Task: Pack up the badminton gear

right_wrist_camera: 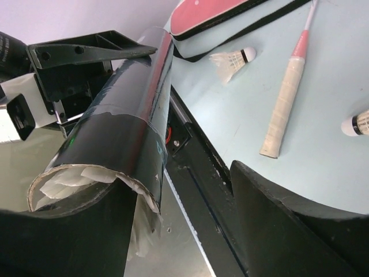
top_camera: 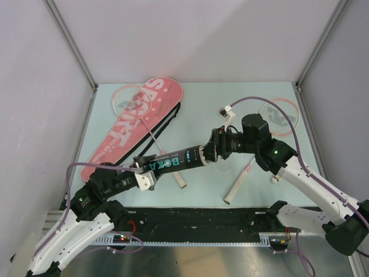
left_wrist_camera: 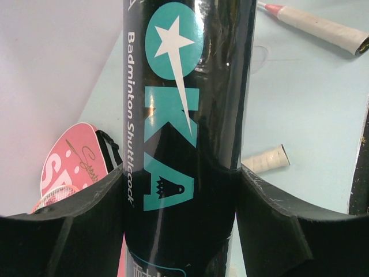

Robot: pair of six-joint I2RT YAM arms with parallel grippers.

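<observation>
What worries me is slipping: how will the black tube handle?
Probably slippery: the black tube shines, and the left gripper clamps it near one end. Likely light and hollow, feathers showing at its open mouth. Round, so it may roll if released.

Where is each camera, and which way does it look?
Top camera: high behind the arms, looking down at the table; both arms show, at the black tube.
Left wrist camera: on the left arm, looking along the tube; left gripper clamps it.
Right wrist camera: on the right arm, facing the tube's open end; right gripper open.
Shared: all see the tube.
</observation>
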